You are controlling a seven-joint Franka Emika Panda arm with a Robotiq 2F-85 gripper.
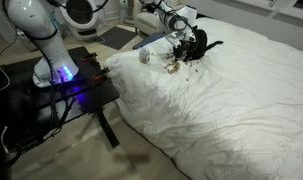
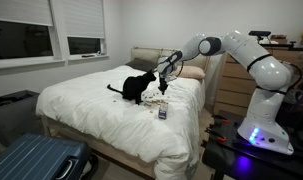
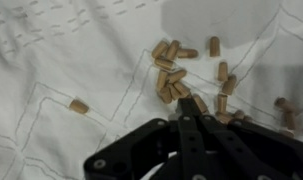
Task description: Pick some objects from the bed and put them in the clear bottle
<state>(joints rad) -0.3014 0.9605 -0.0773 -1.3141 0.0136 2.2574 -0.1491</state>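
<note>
On the rumpled white duvet of the wide bed (image 2: 86, 112), a loose scatter of tiny tan-brown pellets (image 3: 171, 75) lies across the stitched fabric. Most are bunched in one cluster, a few strays sit off to the side, and a lone pellet (image 3: 79, 105) lies well apart. Over the near edge of that cluster hangs the black two-fingered Robotiq gripper (image 3: 188, 104) at the end of the white jointed arm (image 2: 253, 62). In the wrist view its jaws are drawn together, the fingers (image 3: 194, 125) meeting in a narrow point just beside the nearest pellets; whether a pellet is pinched between the tips cannot be told. In both exterior views the gripper points down at the duvet just beside a black cat (image 2: 139, 88), which is on the bed close to the scattered bits. The small, short clear bottle (image 2: 162, 114), greyish and see-through, stands upright on the duvet near the pellets, on the side toward the bed's edge, apart from both the gripper and the cat. Beige pillows (image 2: 193, 72) lie at the head of the bed behind the gripper. The arm's base stands on a black table (image 1: 86, 90) beside the bed, with a blue-violet glow at its foot. A dark blue ribbed suitcase (image 2: 36, 160) sits on the floor by the bed's corner.
</note>
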